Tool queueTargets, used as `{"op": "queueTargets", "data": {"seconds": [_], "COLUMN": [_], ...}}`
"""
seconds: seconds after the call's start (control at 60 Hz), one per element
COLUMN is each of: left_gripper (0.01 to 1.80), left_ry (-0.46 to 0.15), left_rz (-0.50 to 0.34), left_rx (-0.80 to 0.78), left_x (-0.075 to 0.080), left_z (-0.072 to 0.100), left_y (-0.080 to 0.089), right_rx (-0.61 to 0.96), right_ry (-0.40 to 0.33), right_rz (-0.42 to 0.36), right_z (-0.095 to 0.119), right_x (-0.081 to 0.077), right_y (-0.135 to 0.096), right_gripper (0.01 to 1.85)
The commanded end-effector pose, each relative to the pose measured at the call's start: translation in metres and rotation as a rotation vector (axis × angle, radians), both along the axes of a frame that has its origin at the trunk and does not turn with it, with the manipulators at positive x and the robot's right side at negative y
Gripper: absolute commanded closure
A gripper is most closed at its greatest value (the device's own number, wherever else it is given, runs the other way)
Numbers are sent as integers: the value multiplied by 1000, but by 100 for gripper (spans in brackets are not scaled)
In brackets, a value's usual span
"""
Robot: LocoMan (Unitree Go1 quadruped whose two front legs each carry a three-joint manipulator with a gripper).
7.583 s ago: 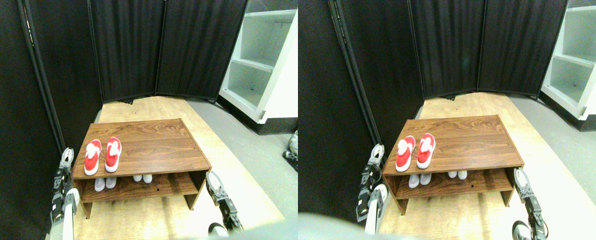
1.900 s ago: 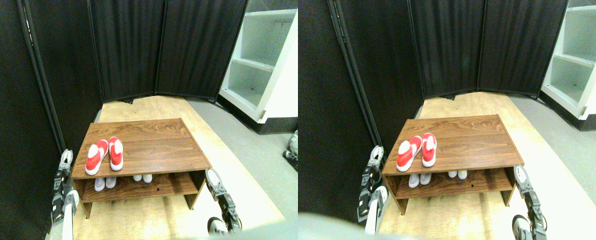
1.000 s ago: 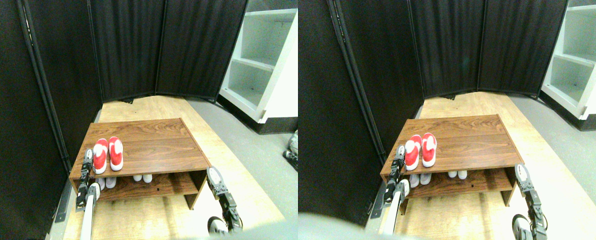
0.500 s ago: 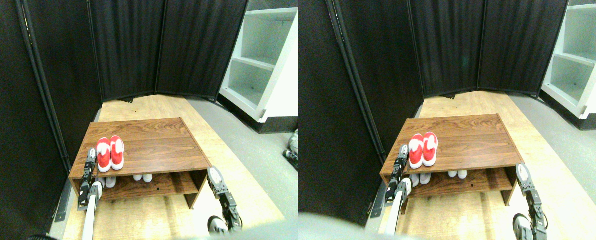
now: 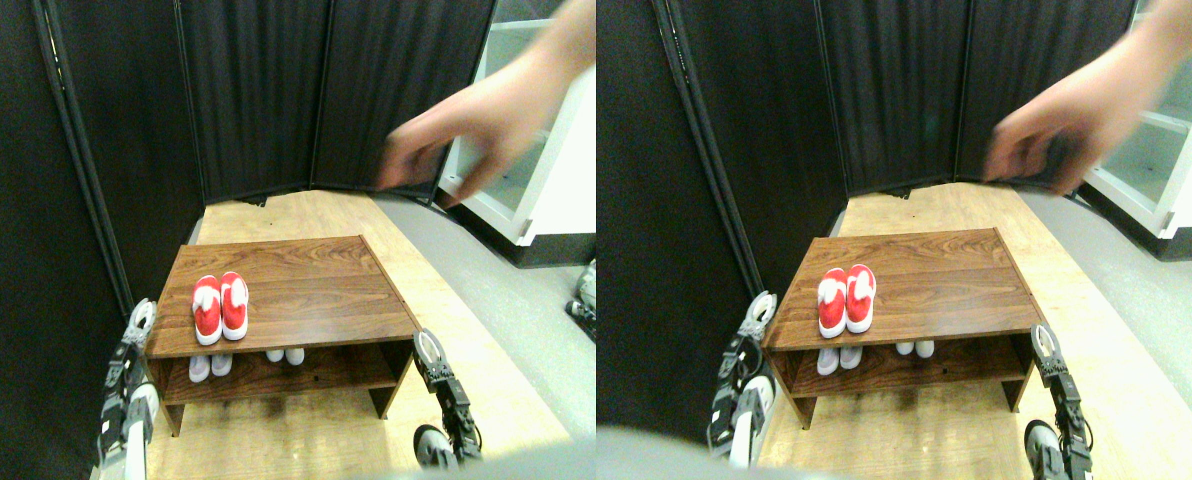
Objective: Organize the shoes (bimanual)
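Our red shoes (image 5: 220,308) sit side by side, touching, toes toward six o'clock on the rack (image 5: 296,295) top, left of centre — a tidy pair, we judge. Two pale pairs (image 5: 244,362) line the lower shelf. Our left gripper (image 5: 140,322) stands off the rack's nine o'clock edge, our right gripper (image 5: 425,350) at its four o'clock corner; we cannot tell their jaws. A person's hand (image 5: 466,125) reaches in at one o'clock — blurred, fingers curled down. The top's right half lies bare.

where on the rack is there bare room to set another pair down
Top board: bare right of and behind the red shoes. Lower shelf: bare right of the two pale pairs. Crowded: the left front, on both levels.
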State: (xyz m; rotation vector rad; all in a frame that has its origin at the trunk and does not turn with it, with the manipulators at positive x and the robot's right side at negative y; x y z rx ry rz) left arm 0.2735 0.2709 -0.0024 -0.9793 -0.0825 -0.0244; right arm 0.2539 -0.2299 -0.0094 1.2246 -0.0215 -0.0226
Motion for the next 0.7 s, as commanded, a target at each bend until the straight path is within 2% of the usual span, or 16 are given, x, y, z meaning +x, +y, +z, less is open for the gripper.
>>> {"op": "queueTargets", "data": {"seconds": [0.017,0.117,0.167,0.233,0.317,0.417,0.617,0.7], "left_gripper": [180,180,180,180,180,180,180,180], "left_ry": [-60,-55,-33,-35,-13,29,40,41], "left_rz": [-8,-6,-38,-52,-24,16,83,74], "left_rx": [-24,-53,-63,-63,-132,-175,-253,-278], "left_x": [-19,-31,-38,-45,-54,-60,-68,-69], "left_z": [8,-2,-10,-18,-26,-32,-44,-45], "left_y": [-5,-9,-12,-16,-27,-40,-59,-63], "right_rx": [-5,8,11,3,-2,-19,-42,-29], "right_ry": [-11,-6,-7,-11,-9,-24,-27,-15], "right_rz": [22,22,28,28,32,36,43,26], "right_z": [2,2,1,1,1,1,2,2], "right_x": [5,7,8,9,9,9,7,4], "right_y": [5,8,10,13,16,18,21,21], "right_gripper": [185,185,185,185,185,185,185,185]}}
